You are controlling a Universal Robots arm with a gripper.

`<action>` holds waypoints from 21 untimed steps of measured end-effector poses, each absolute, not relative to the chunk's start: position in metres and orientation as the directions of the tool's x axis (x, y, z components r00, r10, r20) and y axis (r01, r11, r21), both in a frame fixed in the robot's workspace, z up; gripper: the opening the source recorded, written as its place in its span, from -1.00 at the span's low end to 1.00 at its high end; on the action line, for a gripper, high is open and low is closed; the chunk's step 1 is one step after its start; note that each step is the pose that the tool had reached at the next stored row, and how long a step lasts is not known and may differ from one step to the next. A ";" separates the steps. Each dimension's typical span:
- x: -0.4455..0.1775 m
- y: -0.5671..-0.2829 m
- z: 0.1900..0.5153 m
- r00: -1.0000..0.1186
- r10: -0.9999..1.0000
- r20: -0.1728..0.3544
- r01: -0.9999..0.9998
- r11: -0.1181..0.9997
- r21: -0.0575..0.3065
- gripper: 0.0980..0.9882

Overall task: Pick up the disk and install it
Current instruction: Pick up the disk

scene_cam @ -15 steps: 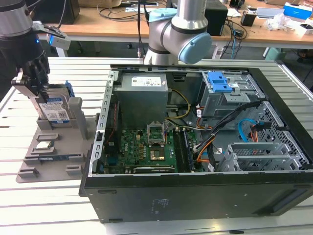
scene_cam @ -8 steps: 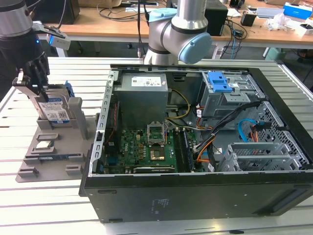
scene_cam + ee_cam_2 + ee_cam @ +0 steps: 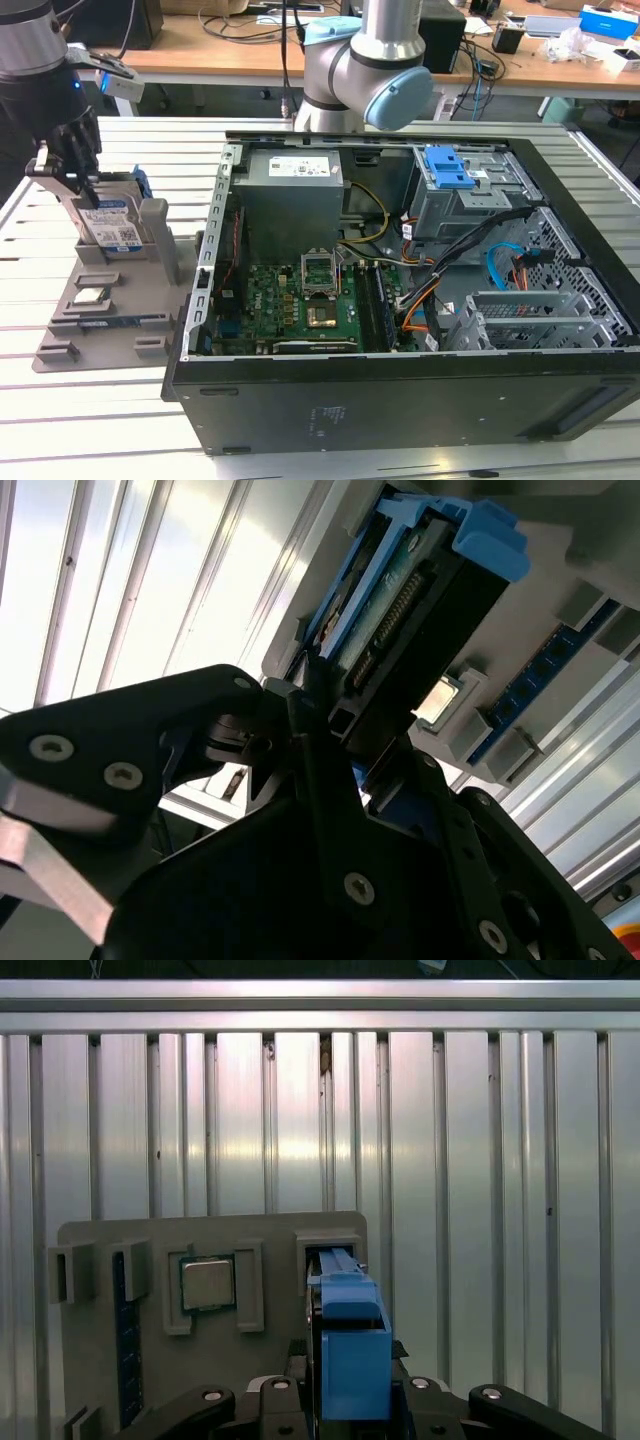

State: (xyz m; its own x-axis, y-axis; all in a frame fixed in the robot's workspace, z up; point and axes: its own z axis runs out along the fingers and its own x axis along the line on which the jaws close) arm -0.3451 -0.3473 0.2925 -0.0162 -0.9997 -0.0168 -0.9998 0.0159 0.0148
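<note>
Gripper (image 3: 72, 190) closed on the disk (image 3: 108, 228), upper left of the exterior view; it stands upright in the grey stand (image 3: 160, 240), I judge so both flat faces are free for my clamp

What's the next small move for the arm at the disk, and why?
Probably a short straight lift, once the grip is confirmed. The gripper sits at the top of the disk, which stands upright in a slot of the grey holder, on the exterior view's left. The slot walls flank it, so a sideways pull would likely jam it.
</note>
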 end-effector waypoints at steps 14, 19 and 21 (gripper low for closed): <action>-0.345 -0.346 0.307 -0.016 -1.000 -0.017 -1.000 0.016 0.015 -0.40; -0.345 -0.346 0.315 -0.016 -1.000 -0.017 -1.000 0.016 0.015 -0.40; -0.345 -0.345 0.320 -0.016 -1.000 -0.017 -1.000 0.016 0.015 -0.40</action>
State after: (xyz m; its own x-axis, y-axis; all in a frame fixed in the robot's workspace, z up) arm -0.3451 -0.3448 0.3203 -0.0162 -0.9997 -0.0168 -0.9998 0.0159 0.0148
